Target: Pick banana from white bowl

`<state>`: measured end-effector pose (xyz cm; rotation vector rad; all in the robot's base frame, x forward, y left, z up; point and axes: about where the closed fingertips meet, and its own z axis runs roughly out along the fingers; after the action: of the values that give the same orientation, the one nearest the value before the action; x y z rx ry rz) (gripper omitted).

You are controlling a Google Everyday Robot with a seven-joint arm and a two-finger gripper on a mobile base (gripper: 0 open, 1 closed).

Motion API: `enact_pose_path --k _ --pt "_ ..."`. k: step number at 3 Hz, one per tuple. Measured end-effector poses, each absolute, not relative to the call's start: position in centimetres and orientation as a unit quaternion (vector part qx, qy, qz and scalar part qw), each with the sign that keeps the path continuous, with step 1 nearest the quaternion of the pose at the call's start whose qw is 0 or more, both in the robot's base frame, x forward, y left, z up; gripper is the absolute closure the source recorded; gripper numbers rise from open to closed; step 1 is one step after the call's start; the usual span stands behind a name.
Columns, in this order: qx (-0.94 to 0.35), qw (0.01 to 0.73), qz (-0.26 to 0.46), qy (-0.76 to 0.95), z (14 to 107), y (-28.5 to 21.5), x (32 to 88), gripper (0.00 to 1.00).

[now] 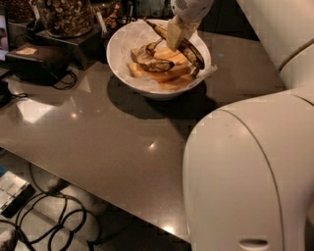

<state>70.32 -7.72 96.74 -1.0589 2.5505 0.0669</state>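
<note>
The white bowl (122,63) stands at the back of the grey table, lined with crinkled white paper. My gripper (177,33) reaches down from the top over the bowl's right half and is shut on a long brown-black banana (192,51), held slanted just above the bowl's contents. The banana's thin stem points up-left. A second dark banana (153,62) lies in the bowl on pale orange-yellow pieces (164,74).
A glass jar of brown nuts (64,14) stands on a dark box (37,59) at the back left. My white arm (250,176) fills the right foreground. Cables (44,215) lie on the floor below the table's front edge.
</note>
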Motion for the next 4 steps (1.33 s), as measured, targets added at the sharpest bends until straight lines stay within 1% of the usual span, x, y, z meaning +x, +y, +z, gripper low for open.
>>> enact_pose_path --k 1,2,3,4 --pt "-0.410 0.185 -0.017 0.893 99.1 -7.8 66.4 1.00" --pt "-0.411 0.186 -0.016 0.892 99.0 -7.7 66.5 1.00" --pt "-0.429 0.171 -0.009 0.887 99.5 -6.9 65.2 1.00" --pt "-0.457 0.164 -0.018 0.874 100.4 -5.3 62.9 1.00"
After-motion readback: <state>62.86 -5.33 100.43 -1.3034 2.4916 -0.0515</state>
